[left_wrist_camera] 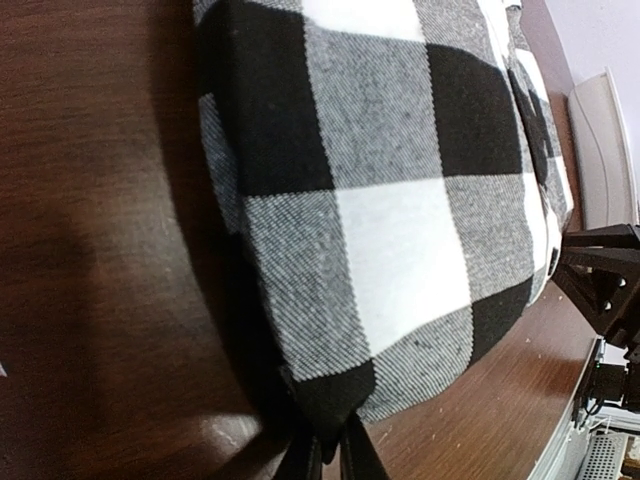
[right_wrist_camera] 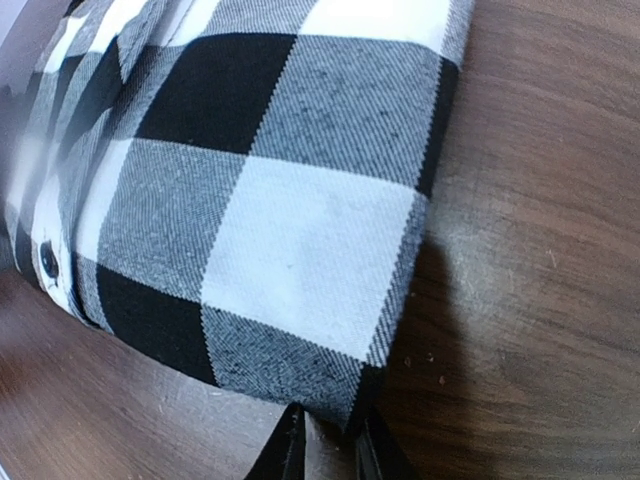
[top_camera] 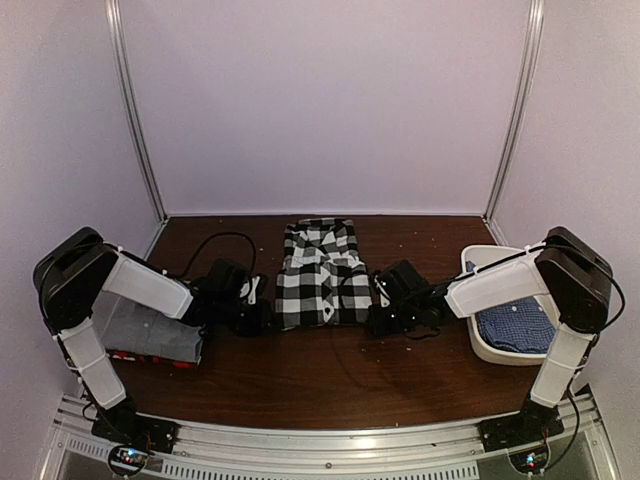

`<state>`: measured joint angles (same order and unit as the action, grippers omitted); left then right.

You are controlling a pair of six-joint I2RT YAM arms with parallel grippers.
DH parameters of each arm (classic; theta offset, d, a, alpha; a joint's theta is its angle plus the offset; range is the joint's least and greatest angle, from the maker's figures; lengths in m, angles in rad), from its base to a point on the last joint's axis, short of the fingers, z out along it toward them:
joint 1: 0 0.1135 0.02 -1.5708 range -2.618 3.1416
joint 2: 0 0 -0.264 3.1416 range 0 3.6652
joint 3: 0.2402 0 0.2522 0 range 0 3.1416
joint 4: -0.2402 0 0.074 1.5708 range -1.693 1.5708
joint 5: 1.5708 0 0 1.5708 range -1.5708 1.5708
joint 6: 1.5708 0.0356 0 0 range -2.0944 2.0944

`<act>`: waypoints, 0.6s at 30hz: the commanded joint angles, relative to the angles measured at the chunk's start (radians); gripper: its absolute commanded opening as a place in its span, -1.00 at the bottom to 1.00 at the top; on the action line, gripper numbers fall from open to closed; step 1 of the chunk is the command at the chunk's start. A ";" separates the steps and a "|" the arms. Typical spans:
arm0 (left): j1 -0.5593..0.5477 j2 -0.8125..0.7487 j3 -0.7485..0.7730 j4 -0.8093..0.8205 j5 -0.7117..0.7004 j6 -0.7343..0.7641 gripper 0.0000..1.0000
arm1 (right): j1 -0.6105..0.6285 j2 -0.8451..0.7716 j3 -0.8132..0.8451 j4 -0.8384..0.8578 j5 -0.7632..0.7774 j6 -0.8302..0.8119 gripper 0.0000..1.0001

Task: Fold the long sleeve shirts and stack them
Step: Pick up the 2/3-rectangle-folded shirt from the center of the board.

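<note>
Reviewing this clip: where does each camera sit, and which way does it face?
Top external: above and behind the bases, looking down and forward at the table; both arms show, with the left pincer and right pincer at the checked shirt.
Left wrist: low over the table, facing across the shirt toward the right pincer; its own fingers pinch a near corner.
Right wrist: low, facing the opposite way; its own fingers straddle the other near corner.
Shared: all three show the shirt; the top and left wrist views also show the white tub.

check shirt (top_camera: 318,272): black-and-white | left shirt (top_camera: 150,335): grey (plain) | tub (top_camera: 480,262): white | table (top_camera: 330,380): brown
</note>
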<state>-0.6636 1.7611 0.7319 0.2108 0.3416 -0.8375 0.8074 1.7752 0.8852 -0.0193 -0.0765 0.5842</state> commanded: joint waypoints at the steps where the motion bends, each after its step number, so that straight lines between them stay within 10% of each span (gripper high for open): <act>1: -0.005 0.005 0.041 0.002 0.011 0.002 -0.97 | 0.006 0.009 0.031 -0.014 0.016 -0.034 -0.84; 18: -0.124 -0.277 -0.098 -0.255 -0.086 -0.021 -1.00 | 0.172 -0.235 -0.137 -0.078 0.071 0.045 -1.00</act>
<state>-0.7364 1.5787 0.6758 0.0483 0.3080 -0.8387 0.9142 1.6192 0.7891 -0.0574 -0.0475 0.5766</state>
